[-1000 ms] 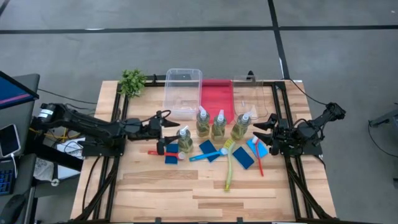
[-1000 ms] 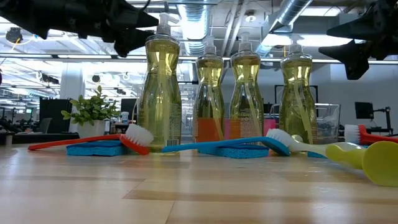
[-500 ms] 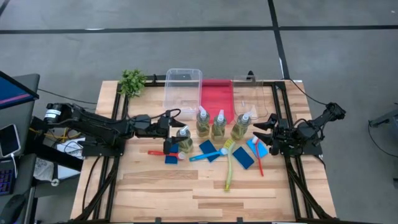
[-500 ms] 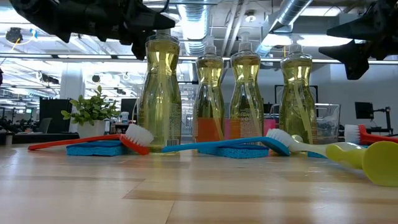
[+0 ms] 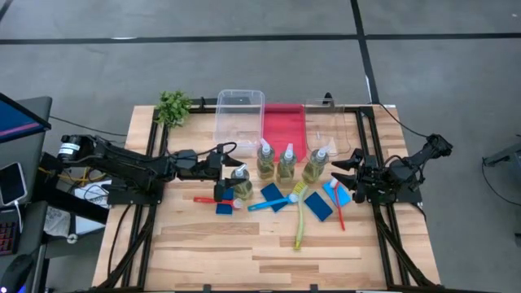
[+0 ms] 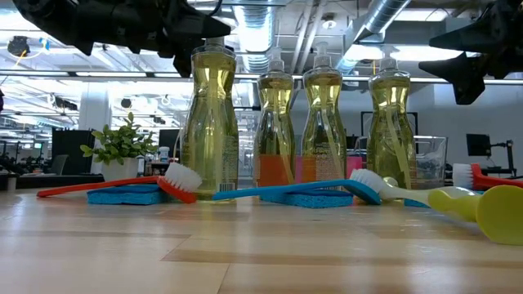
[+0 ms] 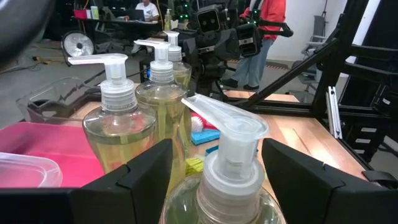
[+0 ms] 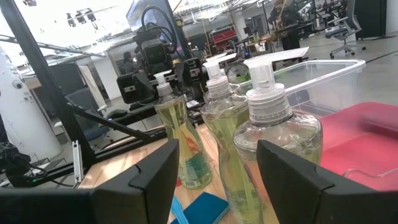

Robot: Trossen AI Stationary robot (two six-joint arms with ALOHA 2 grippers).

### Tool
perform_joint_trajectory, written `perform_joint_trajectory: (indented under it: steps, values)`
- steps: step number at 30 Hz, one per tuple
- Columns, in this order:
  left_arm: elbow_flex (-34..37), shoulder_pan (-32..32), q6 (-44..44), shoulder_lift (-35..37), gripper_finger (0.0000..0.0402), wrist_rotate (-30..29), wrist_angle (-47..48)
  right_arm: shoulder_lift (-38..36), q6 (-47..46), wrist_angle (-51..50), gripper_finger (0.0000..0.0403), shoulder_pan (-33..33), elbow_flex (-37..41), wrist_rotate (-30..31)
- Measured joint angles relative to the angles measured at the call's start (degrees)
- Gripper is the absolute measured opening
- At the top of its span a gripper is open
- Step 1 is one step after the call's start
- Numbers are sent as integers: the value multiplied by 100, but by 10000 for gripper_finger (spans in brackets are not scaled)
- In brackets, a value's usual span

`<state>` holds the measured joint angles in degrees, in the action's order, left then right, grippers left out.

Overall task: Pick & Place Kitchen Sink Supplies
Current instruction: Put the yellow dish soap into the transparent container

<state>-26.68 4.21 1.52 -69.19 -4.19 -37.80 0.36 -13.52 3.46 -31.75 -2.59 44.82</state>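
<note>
**Soap bottles flanked by both end effectors on the tabletop**

Soap bottles, four in all, are stood upright on the wooden tabletop (image 5: 244,244). Three are set in a row in front of the red tray (image 5: 282,124) and the clear tubs (image 5: 240,114), and the fourth bottle (image 5: 242,182) is placed apart, nearer the left arm. The left end effector (image 5: 226,172) is positioned around the pump head of that fourth bottle, its fingers (image 7: 146,171) spread wide on either side of the neck; no contact with the bottle is seen, and nothing is held. The right end effector (image 5: 346,165) is held just beside the rightmost bottle (image 5: 316,166) of the row, its fingers parted, with nothing gripped.

Blue sponges (image 5: 318,206) are laid flat in front of the bottles. A red brush (image 6: 114,187) is rested across one sponge beside the fourth bottle, a blue brush (image 5: 273,201) is laid in the middle, a yellow-green brush (image 5: 299,218) is pointed toward the near edge, and another red brush (image 5: 337,204) is laid near the right end effector. A small plant (image 5: 173,107) is stood at the far left corner.
</note>
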Motion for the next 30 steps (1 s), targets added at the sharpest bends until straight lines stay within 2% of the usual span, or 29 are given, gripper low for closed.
perform_joint_trajectory:
  steps: [12, 16, 21, 26, 30]
  values:
    - [0, 1, -49, 0, 118, -6, -14, 0, 0, 0, 209, 0, 0, 0]
    - [0, 0, -52, 0, 115, -22, -17, 0, 0, 0, 209, 0, 0, 0]
    - [0, 6, 0, 0, 139, 24, -37, 0, 0, -1, 209, 0, 0, 0]
    - [4, 24, -32, 0, 112, -22, -135, 0, 0, -7, 209, 0, 0, 0]
    - [7, 26, 25, 1, 112, 12, -169, 0, 0, -24, 209, 0, 0, 0]
